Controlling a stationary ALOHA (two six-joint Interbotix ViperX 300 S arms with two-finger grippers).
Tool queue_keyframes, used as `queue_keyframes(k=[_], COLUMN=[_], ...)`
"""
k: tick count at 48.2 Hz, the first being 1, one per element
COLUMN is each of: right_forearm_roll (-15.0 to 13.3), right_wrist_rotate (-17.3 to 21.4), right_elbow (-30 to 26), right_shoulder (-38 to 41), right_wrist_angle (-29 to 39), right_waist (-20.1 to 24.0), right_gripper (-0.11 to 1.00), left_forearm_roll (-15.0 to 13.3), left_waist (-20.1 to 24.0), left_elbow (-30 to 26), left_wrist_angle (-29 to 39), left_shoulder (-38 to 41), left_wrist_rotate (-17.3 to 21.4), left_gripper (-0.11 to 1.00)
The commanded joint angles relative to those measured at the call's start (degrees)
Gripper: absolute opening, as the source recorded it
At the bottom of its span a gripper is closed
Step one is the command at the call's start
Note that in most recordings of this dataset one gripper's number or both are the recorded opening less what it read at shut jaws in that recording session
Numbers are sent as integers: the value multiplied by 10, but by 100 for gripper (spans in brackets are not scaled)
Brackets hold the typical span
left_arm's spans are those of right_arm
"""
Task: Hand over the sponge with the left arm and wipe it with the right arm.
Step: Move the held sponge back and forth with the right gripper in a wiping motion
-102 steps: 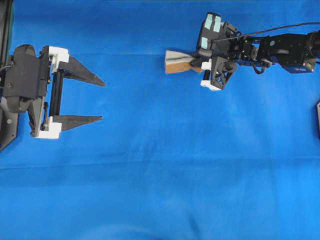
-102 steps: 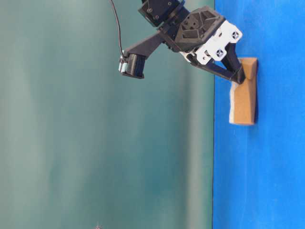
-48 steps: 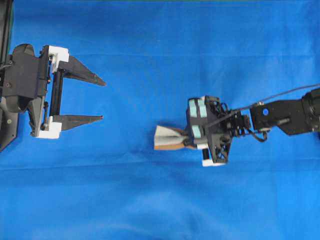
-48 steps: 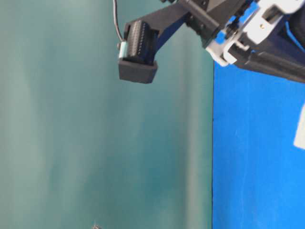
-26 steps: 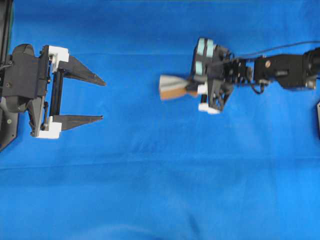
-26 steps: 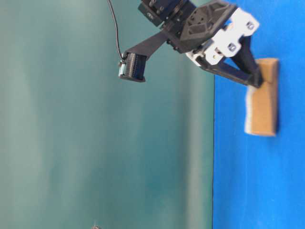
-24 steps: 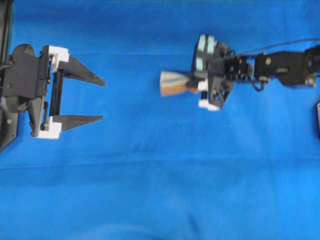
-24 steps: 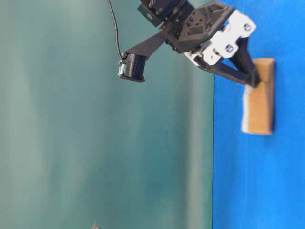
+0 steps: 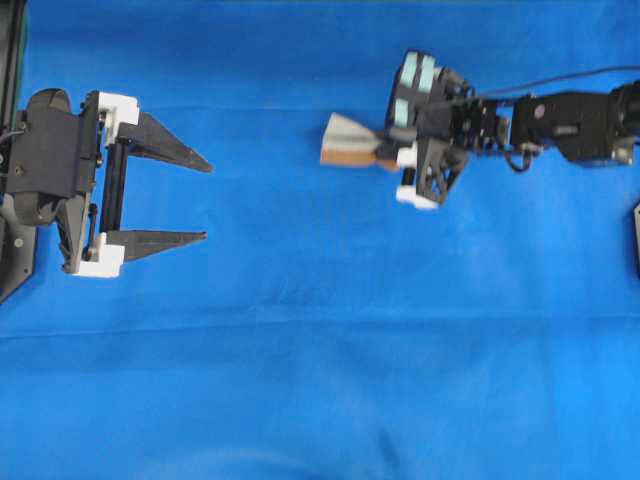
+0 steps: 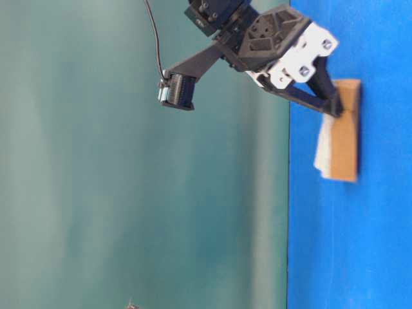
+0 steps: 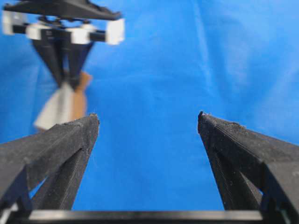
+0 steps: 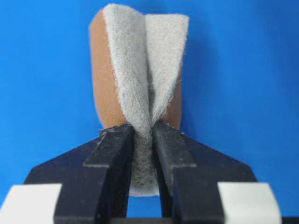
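Sponge (image 9: 346, 142) is being pinched by our right gripper (image 9: 383, 150), wiping the blue cloth (image 9: 320, 350); our left gripper (image 9: 205, 198) is waiting, jaws wide. We likely need another pressed stroke.

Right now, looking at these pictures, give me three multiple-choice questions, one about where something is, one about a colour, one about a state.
1. Where is the sponge?
A. lying loose on the cloth
B. clamped in the right pincer
C. between the left pincer's fingers

2. What colour is the cloth?
A. blue
B. red
C. white

3. How does the left pincer stand?
A. shut on the sponge
B. shut on nothing
C. open and empty

Answers: 1 B, the right wrist view shows the fingers squeezing the sponge's grey felt. 2 A, every view shows blue fabric. 3 C, its two fingers stand wide apart with only cloth between them.
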Motion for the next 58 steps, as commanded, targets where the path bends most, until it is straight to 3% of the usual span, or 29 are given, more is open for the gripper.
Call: queue_keyframes(k=[1, 16, 27, 38, 58], right_forearm_roll=[9, 38, 40, 36, -19], right_wrist_rotate=[4, 33, 62, 56, 52], right_elbow=[-3, -18, -21, -20, -18], right_shoulder=[-17, -17, -15, -15, -15], right_wrist_angle=[-1, 26, 36, 37, 53], right_waist=[46, 198, 229, 203, 58], right_gripper=[21, 21, 21, 21, 21], left_forearm_roll=[-1, -1, -1, -1, 0], left_waist=[-2, -2, -2, -2, -2], left_elbow=[-5, -5, -5, -5, -4], left_wrist_angle=[-4, -9, -10, -10, -11], left_shoulder=[-1, -1, -1, -1, -1], left_wrist_rotate=[-1, 2, 2, 2, 3], left_gripper=[92, 92, 92, 92, 92])
